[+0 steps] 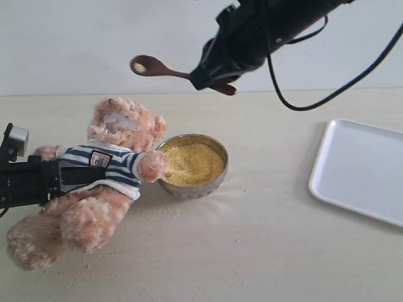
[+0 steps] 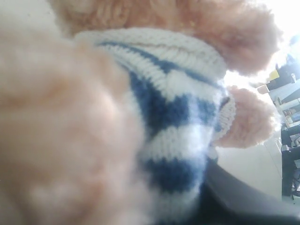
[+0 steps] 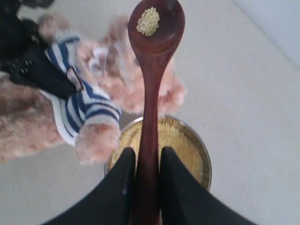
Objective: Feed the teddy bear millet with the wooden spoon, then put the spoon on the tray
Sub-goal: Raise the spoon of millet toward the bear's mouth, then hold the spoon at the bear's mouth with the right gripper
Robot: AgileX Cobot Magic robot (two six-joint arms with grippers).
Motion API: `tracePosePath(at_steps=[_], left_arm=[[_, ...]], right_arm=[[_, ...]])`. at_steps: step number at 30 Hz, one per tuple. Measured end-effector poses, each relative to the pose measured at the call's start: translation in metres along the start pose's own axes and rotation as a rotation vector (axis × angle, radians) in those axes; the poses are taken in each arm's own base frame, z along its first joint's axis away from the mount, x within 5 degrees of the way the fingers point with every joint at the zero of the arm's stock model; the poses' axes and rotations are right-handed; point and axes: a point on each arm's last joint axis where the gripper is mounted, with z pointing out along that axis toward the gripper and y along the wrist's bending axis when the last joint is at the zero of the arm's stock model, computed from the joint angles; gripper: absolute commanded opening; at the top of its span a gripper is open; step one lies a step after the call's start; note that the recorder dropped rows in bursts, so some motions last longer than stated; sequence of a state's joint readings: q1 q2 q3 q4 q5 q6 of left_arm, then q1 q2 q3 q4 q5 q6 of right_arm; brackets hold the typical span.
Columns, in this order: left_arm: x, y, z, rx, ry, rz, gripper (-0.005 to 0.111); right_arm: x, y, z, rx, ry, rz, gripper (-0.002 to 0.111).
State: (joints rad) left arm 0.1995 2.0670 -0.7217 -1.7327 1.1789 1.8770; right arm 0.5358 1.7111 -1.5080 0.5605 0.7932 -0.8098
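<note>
The right gripper [image 1: 211, 77] clamps the spoon [image 1: 154, 67] by its handle, long axis running left, a little millet [image 3: 148, 21] in the raised tip. The bear [image 1: 116, 157], clasped at the waist by the left gripper [image 1: 75, 175], lies below-left of it.

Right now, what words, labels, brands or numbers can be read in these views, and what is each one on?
Chest badge on the striped shirt of the teddy bear: it carries some marking, but it is too small and blurred to read.
Wooden spoon, metal bowl, tray: no text visible.
So there is no legible text in any view.
</note>
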Motion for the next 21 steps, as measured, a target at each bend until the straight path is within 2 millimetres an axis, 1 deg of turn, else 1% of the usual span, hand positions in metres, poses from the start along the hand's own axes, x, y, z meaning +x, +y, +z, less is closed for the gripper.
tracePosePath(at_steps=[3,6,10,16,19,21], left_arm=[[0.0,0.0,0.0,0.0,0.0,-0.015,0.005],[0.0,0.0,0.0,0.0,0.0,-0.021,0.005],[0.0,0.0,0.0,0.0,0.0,-0.026,0.005],[0.0,0.0,0.0,0.0,0.0,-0.026,0.005],[0.0,0.0,0.0,0.0,0.0,-0.026,0.005],[0.0,0.0,0.0,0.0,0.0,-0.026,0.005]], right_arm=[[-0.019,0.016,-0.001,-0.013,-0.052,-0.051,0.0],[-0.026,0.025,0.004,-0.023,-0.07,-0.058,0.0],[-0.022,0.022,0.021,-0.024,-0.045,-0.026,0.0],[-0.01,0.018,0.041,-0.043,0.03,-0.035,0.0],[-0.008,0.022,0.047,-0.05,0.053,-0.072,0.0],[-0.008,0.029,0.052,-0.048,0.075,-0.124,0.0]])
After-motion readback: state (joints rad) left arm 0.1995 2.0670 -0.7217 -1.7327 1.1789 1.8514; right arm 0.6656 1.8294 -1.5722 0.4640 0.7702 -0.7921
